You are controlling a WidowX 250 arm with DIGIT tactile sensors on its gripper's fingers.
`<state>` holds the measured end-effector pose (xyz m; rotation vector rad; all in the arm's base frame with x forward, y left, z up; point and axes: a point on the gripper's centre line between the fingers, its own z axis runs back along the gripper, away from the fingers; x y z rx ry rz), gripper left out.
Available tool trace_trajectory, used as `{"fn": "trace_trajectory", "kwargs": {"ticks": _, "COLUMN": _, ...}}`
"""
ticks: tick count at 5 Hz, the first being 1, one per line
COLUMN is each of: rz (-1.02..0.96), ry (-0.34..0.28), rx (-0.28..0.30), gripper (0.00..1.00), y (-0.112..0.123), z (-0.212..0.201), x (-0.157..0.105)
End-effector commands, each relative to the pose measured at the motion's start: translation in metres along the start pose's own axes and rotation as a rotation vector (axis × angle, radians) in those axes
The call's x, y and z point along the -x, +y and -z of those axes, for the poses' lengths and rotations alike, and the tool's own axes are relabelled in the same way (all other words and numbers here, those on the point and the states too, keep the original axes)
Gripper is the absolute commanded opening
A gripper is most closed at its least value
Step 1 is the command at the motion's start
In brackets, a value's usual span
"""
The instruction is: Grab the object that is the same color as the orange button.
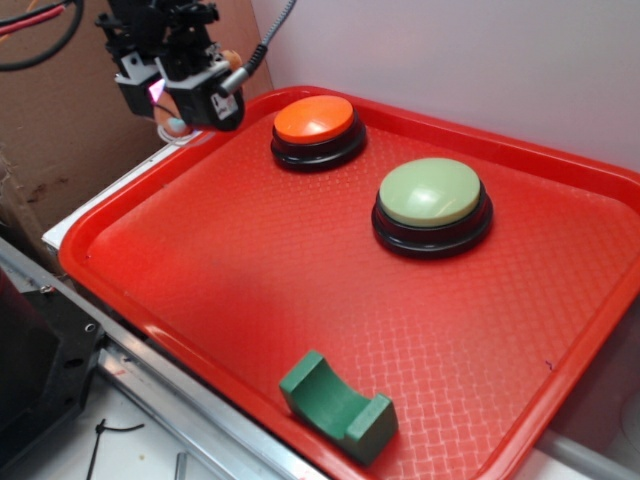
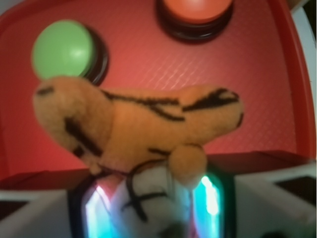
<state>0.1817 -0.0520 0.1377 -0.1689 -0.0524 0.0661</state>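
A: Where is the hand (image 1: 185, 100)?

B: High up, over the far left corner of the red tray (image 1: 200, 290), just left of the orange button (image 1: 316, 120). In the exterior view it hangs clear of the tray floor.

A: Is it holding anything?

B: Yes. The wrist view is filled by the tiger (image 2: 133, 126), orange with black stripes, lying crosswise in front of the lens. Its white, striped part sits down between the two fingers (image 2: 213, 198), which are closed in on it. From the outside only a bit of orange fur and a pale patch show under the hand, so the grip is plain mainly from the wrist view.

A: So the tiger is off the tray?

B: It is up in the air with the hand, touching nothing on the tray.

A: And the rest?

B: The orange button stands near the tray's far edge. The green button (image 1: 432, 203) stands to its right and nearer the camera, apart from it. A green block (image 1: 337, 406) with a notch lies at the near rim, well away from both buttons. The tray rests on a worktop (image 1: 110, 185) with a metal edge.
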Motion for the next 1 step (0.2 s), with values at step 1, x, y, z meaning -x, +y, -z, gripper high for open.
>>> {"fn": "trace_trajectory", "kwargs": {"ticks": 1, "rz": -0.07, "ry": 0.007, "rx": -0.085, "gripper": 0.0, "y": 0.015, "z": -0.0032, "x": 0.0032}}
